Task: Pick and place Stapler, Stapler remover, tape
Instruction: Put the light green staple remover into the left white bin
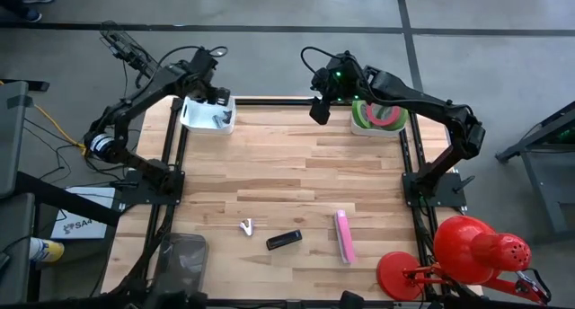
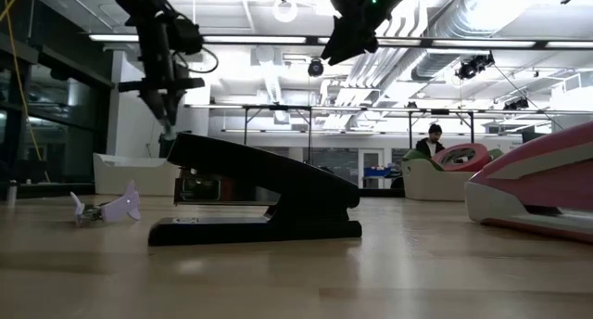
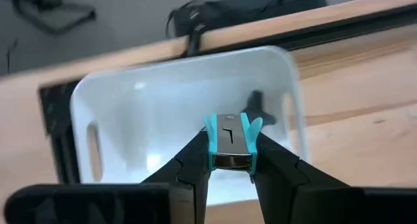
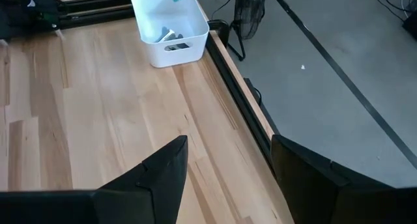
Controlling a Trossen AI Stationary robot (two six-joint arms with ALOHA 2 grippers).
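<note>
Left claw [image 3: 231, 160] pinched on a teal-handled staple remover [image 3: 231, 142], poised directly above the white bin [image 1: 207, 114], upper left. Right claw [image 4: 228, 165] agape, empty, upper centre, well apart from the worktop's [image 1: 287, 179] black stapler [image 1: 284, 240] at lower centre.

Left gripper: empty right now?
No. In the left wrist view the left gripper is shut on a teal-handled staple remover, held above the white bin.

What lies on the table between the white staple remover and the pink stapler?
The black stapler lies between the staple remover and pink stapler, shown in the high view.
</note>
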